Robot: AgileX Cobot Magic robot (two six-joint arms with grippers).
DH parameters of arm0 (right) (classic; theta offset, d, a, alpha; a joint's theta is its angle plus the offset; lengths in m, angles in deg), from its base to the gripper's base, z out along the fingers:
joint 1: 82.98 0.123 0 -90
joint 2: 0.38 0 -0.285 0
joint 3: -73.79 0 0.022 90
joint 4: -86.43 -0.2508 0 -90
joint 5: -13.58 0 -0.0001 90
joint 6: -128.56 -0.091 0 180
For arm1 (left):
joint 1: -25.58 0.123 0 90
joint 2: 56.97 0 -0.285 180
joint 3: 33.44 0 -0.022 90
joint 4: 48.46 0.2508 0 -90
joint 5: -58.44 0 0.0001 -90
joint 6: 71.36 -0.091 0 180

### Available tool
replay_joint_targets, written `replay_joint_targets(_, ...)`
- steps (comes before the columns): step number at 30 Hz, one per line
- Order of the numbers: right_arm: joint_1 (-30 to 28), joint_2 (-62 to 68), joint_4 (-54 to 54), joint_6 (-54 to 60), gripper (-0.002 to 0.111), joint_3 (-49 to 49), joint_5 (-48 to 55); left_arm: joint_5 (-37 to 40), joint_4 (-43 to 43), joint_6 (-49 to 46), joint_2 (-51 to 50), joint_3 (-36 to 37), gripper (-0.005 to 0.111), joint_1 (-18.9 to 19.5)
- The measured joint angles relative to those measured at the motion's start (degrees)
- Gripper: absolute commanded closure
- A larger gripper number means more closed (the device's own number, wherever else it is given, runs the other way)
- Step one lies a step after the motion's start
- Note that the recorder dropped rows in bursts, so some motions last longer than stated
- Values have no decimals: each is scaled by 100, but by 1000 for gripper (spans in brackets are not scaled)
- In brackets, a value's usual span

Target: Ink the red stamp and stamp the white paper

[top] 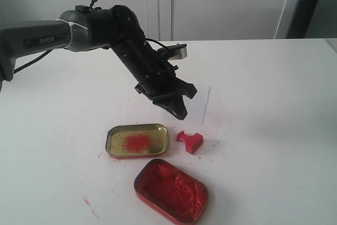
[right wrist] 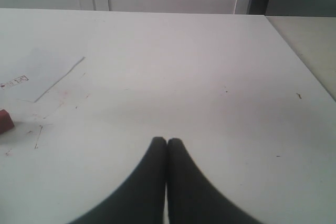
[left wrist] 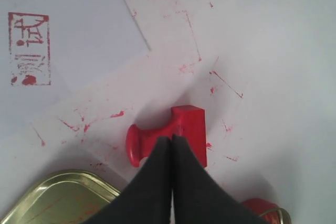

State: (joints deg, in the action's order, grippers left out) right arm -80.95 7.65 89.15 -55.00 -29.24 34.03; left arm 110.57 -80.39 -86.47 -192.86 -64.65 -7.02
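Note:
The red stamp lies on its side on the white table, between the paper and the tins. My left gripper hangs just above it, shut, with nothing between its fingers; its tips cover part of the stamp's handle in the left wrist view. The white paper lies flat beyond the stamp and bears a red rectangular imprint. My right gripper is shut and empty over bare table, out of the exterior view. The stamp's edge shows at the border of the right wrist view.
A gold tin lid with a red smear sits left of the stamp. The open red tin of ink paste lies nearer the front edge. Red ink streaks mark the table around the stamp.

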Motion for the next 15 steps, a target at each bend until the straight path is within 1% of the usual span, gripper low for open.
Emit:
replay_joint_targets(5,0,0,0,0,108,0,0,0,0,0,0,0,107,52)
replay_joint_targets(15,0,0,0,0,108,0,0,131,40,173,0,0,107,401)
